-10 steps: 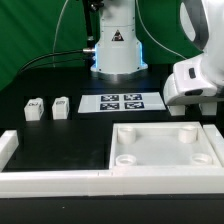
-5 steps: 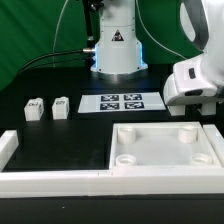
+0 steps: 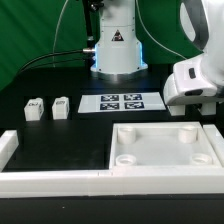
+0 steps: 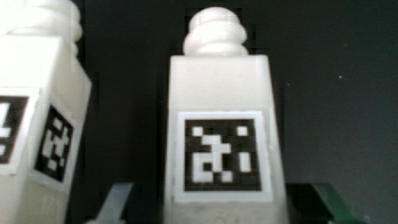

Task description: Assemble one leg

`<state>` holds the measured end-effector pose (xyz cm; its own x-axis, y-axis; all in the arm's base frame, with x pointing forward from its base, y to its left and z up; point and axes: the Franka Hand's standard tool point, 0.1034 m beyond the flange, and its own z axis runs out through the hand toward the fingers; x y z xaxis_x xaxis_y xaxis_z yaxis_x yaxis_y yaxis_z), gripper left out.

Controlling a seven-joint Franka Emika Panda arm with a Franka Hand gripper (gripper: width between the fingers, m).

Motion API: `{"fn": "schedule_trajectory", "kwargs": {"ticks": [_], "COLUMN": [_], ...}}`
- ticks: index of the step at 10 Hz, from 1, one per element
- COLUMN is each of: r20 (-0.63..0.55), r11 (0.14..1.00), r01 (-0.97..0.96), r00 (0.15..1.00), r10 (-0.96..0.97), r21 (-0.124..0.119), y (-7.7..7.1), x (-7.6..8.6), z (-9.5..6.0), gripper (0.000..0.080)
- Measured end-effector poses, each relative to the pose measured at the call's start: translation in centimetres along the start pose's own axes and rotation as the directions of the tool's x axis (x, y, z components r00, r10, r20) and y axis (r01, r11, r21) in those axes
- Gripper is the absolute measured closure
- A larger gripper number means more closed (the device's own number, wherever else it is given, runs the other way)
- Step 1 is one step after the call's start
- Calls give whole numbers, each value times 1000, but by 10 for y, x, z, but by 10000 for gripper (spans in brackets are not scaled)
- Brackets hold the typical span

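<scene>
Black tabletop [image 3: 70, 140], green curtain [image 3: 30, 30] behind; two legs [image 3: 35, 108] side by side at the exterior view's left; marker board [image 3: 120, 101] mid-table; white tray part [image 3: 165, 150] front right; arm [image 3: 195, 85] far right; wrist view: upright leg [image 4: 222, 110] between gripper [image 4: 222, 198] fingers [image 4: 134, 203], tag [image 4: 222, 150] facing camera, second leg [image 4: 39, 100] just beside it; clamped, not just flanking.
</scene>
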<state>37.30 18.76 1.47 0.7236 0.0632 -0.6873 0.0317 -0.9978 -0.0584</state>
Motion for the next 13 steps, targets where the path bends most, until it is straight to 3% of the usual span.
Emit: {"fn": "schedule_trajectory", "kwargs": {"ticks": [4,5,7,9,11,13], "r20": [19,7,-67,-293,-453,-600], "r11": [1000,1000,1000,1000,1000,999], "r01": [-10,-10,-6,-2,23,48], "r00": [1000,1000,998,956,891,799], "r10": [10,10,6,5,-18,-35], "r21": [-9,-5,-1,10,5,5], "y": [21,23,19,18,21,28], "x": [-43,-45,-35,-26,-23,-14], "z": [-60,-72,-64,-71,-74,-88], "gripper": [508,508,508,508,508,508]}}
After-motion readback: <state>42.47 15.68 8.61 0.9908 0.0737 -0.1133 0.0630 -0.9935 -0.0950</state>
